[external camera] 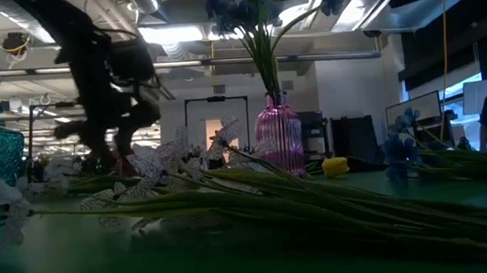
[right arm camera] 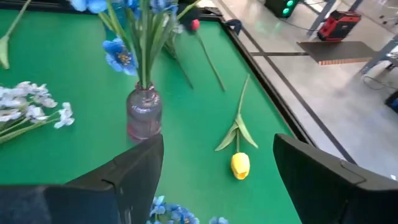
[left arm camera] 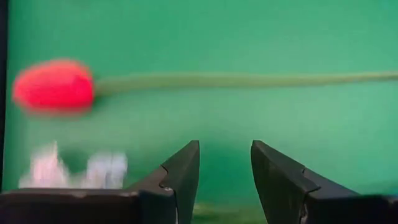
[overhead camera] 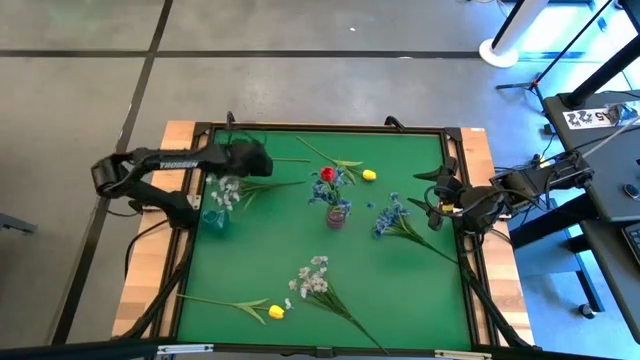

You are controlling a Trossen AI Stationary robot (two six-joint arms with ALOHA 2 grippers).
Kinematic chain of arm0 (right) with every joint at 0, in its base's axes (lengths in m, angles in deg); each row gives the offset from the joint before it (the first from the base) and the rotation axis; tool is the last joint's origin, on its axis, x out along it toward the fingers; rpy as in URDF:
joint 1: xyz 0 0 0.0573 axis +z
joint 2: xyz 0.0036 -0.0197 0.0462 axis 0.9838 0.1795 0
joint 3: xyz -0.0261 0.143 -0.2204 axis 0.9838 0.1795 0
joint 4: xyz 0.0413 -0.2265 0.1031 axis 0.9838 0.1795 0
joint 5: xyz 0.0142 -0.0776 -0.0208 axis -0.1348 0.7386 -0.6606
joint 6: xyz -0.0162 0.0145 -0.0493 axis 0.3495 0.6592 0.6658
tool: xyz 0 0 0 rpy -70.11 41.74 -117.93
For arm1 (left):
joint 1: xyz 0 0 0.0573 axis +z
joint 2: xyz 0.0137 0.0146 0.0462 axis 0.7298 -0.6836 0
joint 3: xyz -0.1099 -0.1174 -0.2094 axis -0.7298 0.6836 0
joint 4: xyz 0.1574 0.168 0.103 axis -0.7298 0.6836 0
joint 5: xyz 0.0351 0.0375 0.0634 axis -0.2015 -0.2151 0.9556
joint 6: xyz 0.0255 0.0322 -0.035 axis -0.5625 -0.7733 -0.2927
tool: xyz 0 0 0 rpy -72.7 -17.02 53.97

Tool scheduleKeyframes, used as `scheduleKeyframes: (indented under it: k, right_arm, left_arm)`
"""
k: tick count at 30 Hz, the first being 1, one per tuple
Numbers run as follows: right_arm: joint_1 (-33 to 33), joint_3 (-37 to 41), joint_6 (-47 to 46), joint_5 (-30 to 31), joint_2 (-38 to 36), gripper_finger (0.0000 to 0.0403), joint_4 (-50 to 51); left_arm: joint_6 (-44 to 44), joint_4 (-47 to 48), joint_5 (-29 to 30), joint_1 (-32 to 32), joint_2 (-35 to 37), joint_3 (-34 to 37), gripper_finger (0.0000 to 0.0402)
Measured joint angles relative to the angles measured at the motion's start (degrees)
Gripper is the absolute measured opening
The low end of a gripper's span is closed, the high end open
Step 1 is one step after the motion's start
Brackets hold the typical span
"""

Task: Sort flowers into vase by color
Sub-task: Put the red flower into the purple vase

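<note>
Flowers lie loose on my desk (overhead camera: 400,300), so left gripper (left arm camera: 225,171) hovers spread above a red tulip (left arm camera: 53,86); right gripper (right arm camera: 217,174) waits, spread.

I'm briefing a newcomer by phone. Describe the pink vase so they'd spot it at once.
On the green mat, look near the middle, slightly toward the far edge. The pink vase stands upright there, holding blue flowers and a red one. The other vase, by the left edge, is teal.

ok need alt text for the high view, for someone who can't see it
Overhead view of a green table with a pink vase of blue and red flowers at its centre. Yellow tulips, white sprays and a blue spray lie scattered around it. The left gripper hovers at the far left, the right gripper waits at the right edge.
</note>
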Motion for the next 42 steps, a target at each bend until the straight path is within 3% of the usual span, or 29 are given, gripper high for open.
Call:
scheduleKeyframes:
  k: [7, 12, 19, 27, 36, 42]
  right_arm:
    - [0.01, 0.0, -3.12, -1.27, 0.07, 0.0303, 0.0]
    - [0.01, 0.0, -4.66, -1.25, 0.07, 0.0303, -0.32]
    - [0.01, 0.0, -5.28, -1.25, 0.07, 0.0303, -2.05]
    - [0.01, 0.0, -8.85, -2.32, 0.07, 0.0303, -1.51]
    - [0.01, 0.0, -8.85, -1.9, 0.07, 0.0303, -1.51]
    - [0.01, 0.0, -9.85, -1.29, 0.25, 0.0303, -1.51]
  left_arm:
    - [-26.71, 7.51, -0.35, 8.55, -0.05, -9.98, 0.014]
    - [-38.31, 12.17, -0.7, 12.04, -2.65, -10.25, 0.014]
    - [-48.96, 12.45, -1.01, 11.48, -12.14, -10.15, 0.014]
    - [-53.57, 12.08, 3.84, 12.29, -20.42, -10.3, 0.0136]
    - [-57.32, 14.74, 7.87, 11.18, -20.17, -12.49, 0.0106]
    - [-58.98, 14.14, 7.55, 17.21, -20.17, -12.5, 0.0104]
